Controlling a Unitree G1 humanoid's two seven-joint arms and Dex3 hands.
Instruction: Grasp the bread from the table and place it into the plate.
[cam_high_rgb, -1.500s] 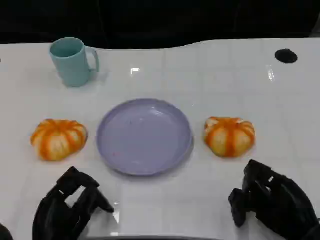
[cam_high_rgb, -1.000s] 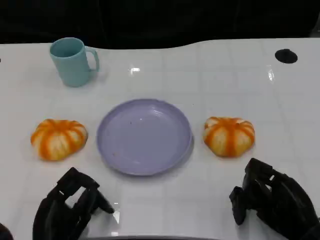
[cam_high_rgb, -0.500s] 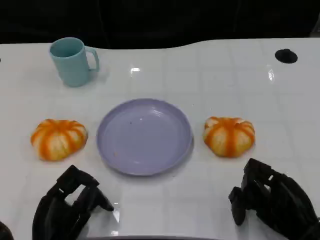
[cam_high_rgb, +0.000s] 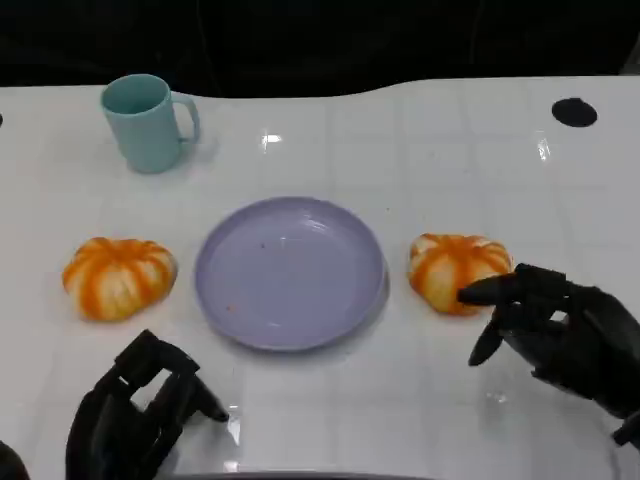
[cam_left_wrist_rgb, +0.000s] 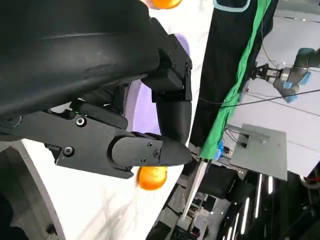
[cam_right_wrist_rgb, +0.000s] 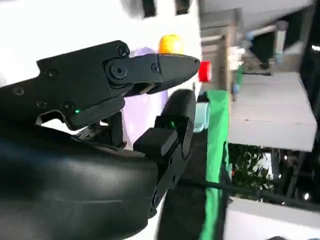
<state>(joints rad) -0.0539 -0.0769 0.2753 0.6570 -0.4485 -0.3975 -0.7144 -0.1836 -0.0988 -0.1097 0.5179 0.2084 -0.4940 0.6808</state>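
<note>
**My right hand at the right-hand bun**

My right hand (cam_high_rgb: 560, 335) hangs just beside the right pumpkin-shaped bread (cam_high_rgb: 455, 270), on its near right side. My fingers (cam_high_rgb: 490, 292) are spread apart and hold nothing; one fingertip overlaps the bun's near edge, and I cannot tell whether it touches.

That bun lies flat on the white table (cam_high_rgb: 440, 150), just right of the lavender plate (cam_high_rgb: 290, 272) and apart from its rim. It is a rounded loaf, slightly wider than deep, so its long axis runs left to right across the table. Its orange and pale stripes fan out from the top.

A second bun of the same kind (cam_high_rgb: 118, 277) lies just left of the plate, its long axis also left to right.

My left hand (cam_high_rgb: 135, 410) sits low at the near edge, fingers closed and holding nothing, well short of that bun.

A teal mug (cam_high_rgb: 145, 123) stands upright at the far left, handle to the right.
</note>
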